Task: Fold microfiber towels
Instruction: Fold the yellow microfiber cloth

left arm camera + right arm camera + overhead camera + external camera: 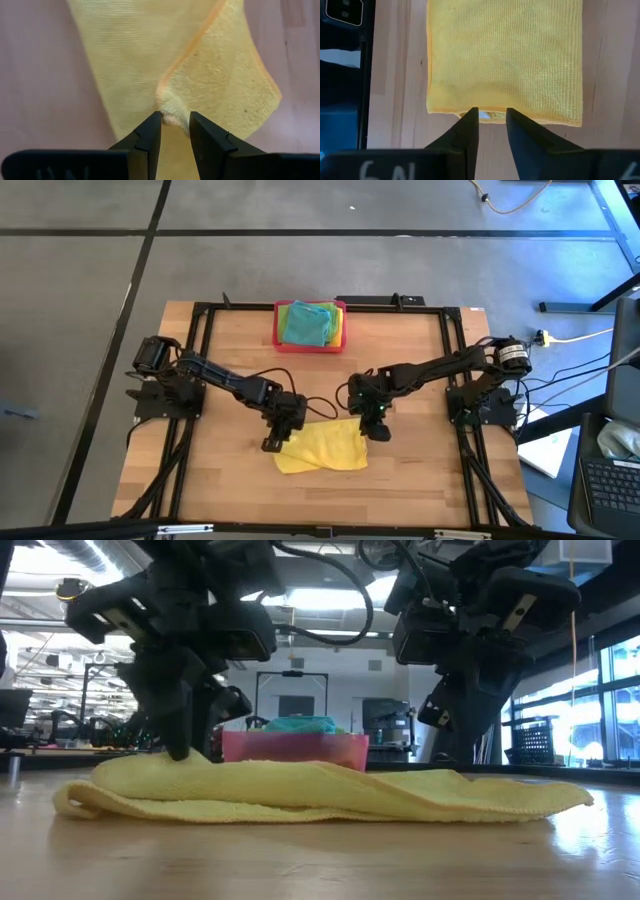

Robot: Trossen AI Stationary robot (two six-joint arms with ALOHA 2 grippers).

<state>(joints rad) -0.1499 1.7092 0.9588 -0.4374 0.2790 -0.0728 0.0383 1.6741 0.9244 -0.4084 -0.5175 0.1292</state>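
While both stand part open, left claw [175, 122], right claw [492, 117], nubby folded yellow towel [325, 447].

The yellow towel [322, 448] is lying in the middle of the table [420, 475], near the front. The left gripper [275, 439] is standing at its left end and the right gripper [378, 426] at its right end, so both ends are blocked. The pink tray [310, 340] is taking up the middle of the back edge, well apart from the towel. Bare wood is showing between tray and towel, along the front, and out to both sides.
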